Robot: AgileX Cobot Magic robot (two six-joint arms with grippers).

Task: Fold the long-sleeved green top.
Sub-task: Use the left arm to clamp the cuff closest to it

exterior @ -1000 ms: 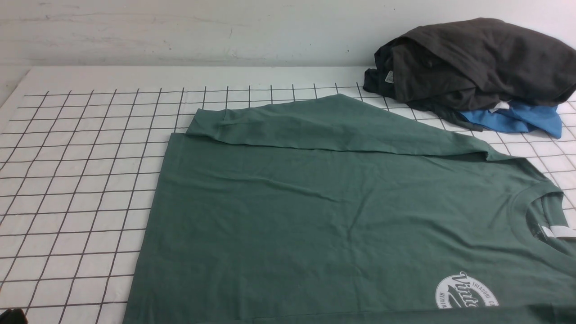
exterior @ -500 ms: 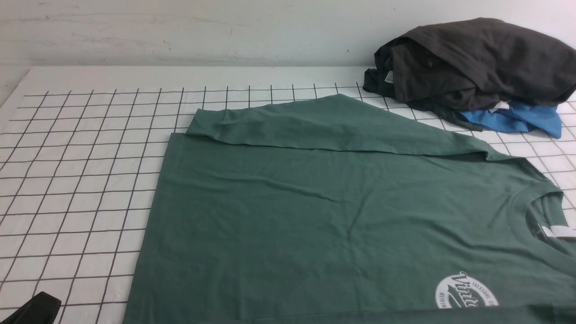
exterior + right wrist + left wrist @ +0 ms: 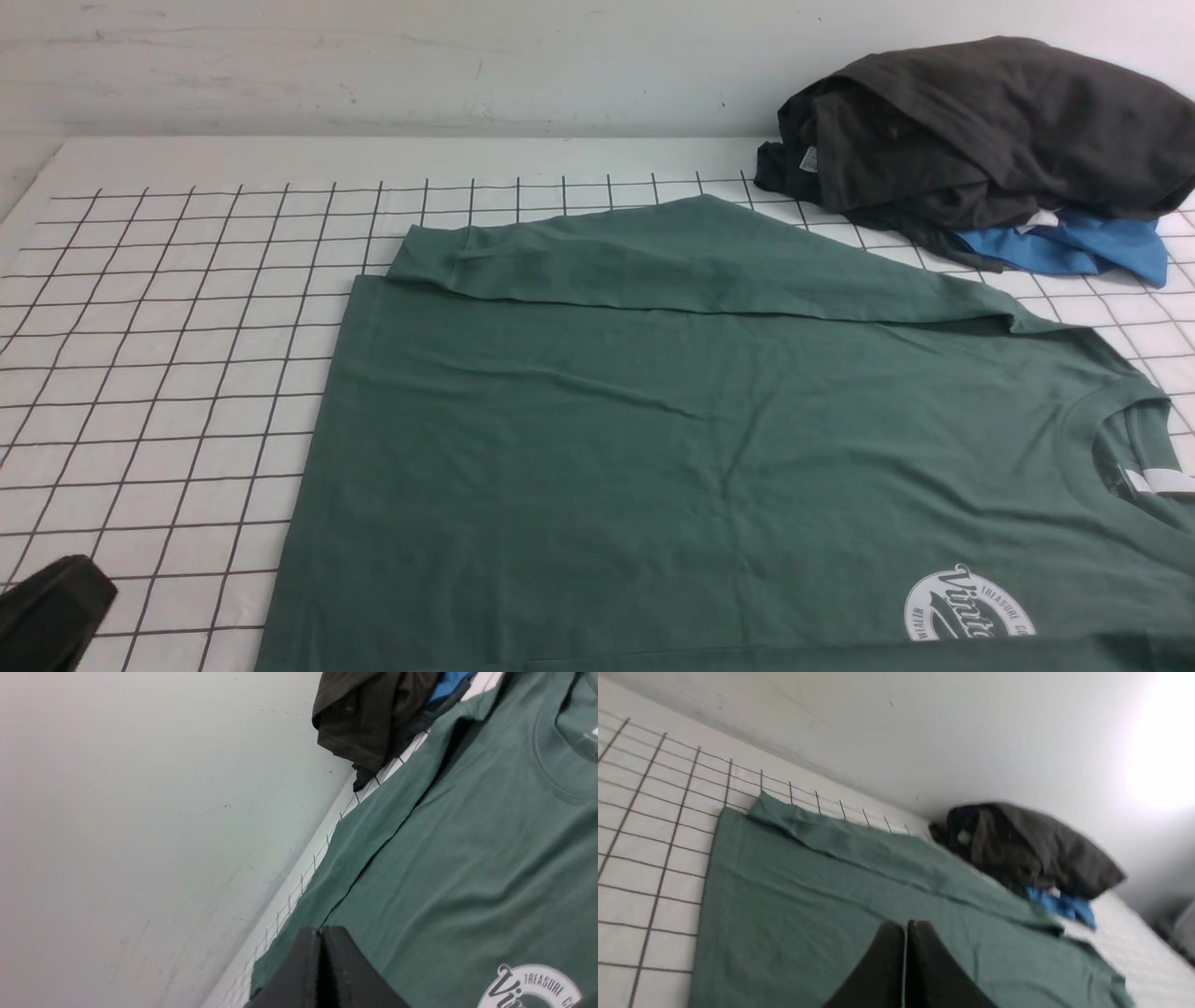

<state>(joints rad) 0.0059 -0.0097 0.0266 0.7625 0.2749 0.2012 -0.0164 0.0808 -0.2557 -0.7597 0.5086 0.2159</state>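
The green long-sleeved top [image 3: 653, 448] lies flat, chest up, on the gridded table [image 3: 168, 373]. Its neck [image 3: 1111, 439] with a white label [image 3: 1153, 481] points right, and the round white logo [image 3: 966, 607] is at the near right. One sleeve [image 3: 672, 261] is folded along the far edge of the body. My left gripper [image 3: 84, 579] shows at the near left corner, left of the hem, off the cloth. The left wrist view shows the left gripper [image 3: 906, 924] shut and empty, with the top [image 3: 808, 905] beyond it. My right gripper [image 3: 321, 928] is shut and empty above the top [image 3: 467, 858]; the front view does not show it.
A heap of charcoal-grey clothing [image 3: 990, 131] sits at the far right corner on a bright blue garment [image 3: 1074, 245], close to the top's shoulder. A white wall [image 3: 373, 65] runs along the table's far edge.
My left gripper has come further into the front view at the near left corner, moving up and forward. The top and the pile have not moved.
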